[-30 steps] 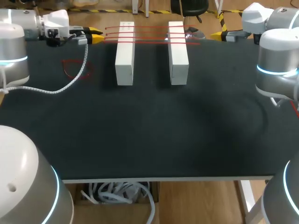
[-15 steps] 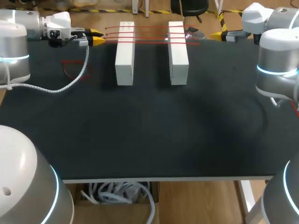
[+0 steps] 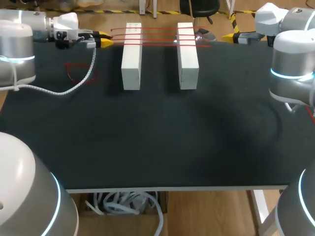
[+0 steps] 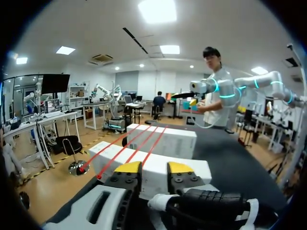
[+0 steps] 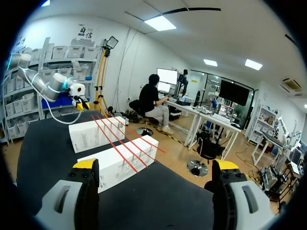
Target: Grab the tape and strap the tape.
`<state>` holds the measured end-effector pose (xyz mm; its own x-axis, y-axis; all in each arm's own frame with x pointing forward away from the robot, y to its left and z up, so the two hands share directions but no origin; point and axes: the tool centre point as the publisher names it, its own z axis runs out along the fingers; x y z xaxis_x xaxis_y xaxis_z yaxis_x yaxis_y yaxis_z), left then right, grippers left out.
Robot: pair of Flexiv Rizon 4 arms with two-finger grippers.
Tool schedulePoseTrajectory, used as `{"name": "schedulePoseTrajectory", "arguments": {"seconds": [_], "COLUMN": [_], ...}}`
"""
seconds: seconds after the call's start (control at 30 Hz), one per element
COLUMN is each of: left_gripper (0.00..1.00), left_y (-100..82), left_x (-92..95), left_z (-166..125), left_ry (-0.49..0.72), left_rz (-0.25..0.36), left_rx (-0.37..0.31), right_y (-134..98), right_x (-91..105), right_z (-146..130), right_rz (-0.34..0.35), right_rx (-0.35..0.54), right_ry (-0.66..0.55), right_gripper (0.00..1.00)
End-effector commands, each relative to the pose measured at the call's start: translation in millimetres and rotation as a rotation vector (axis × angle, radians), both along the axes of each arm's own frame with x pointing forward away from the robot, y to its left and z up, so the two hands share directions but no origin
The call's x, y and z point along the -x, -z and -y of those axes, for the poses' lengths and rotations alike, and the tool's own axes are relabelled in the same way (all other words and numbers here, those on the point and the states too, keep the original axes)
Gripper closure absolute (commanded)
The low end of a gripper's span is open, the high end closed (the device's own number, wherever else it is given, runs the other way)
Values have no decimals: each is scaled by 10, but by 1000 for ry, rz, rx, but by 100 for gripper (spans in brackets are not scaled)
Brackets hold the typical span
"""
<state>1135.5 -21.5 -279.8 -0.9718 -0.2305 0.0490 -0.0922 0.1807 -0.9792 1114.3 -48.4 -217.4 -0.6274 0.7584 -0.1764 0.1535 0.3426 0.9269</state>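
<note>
Head view shows my left hand (image 3: 102, 39) at the far left of the bench (image 3: 157, 137), just beside the loose ends of the red tape (image 3: 160, 37). The tape is pulled in thin lines across the tops of the white blocks. The left hand's fingers are a little apart and hold nothing. My right hand (image 3: 230, 37) waits at the far right, fingers spread wide, empty too. I think the step now is to grab one tape end. To do it well, I would slide in level with just one line so it sits between both fingers. Then I would close gently and not bump the near block (image 3: 132, 56). I count two white blocks, two hands, about four tape lines, and one loose red loop (image 3: 78, 73) on the bench.
</note>
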Motion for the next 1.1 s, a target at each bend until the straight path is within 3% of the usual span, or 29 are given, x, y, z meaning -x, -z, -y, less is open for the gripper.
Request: {"name": "schedulePoseTrajectory", "arguments": {"seconds": [0.03, 0.53, 0.63, 1.1], "left_gripper": [73, 75, 74, 76], "left_y": [64, 149, 161, 252], "left_x": [-117, -275, -306, -313], "left_z": [7, 12, 4, -31], "left_ry": [16, 2, -9, -2], "left_rz": [-3, -7, 39, 52], "left_rx": [10, 15, 20, 27], "right_y": [-6, -6, -6, -6], "right_x": [1, 1, 1, 1], "right_z": [6, 6, 6, 6], "right_rz": [-2, -2, -2, -2], "right_rx": [0, 0, 0, 0], "right_ry": [-2, -2, -2, -2], "right_gripper": [0, 0, 0, 0]}}
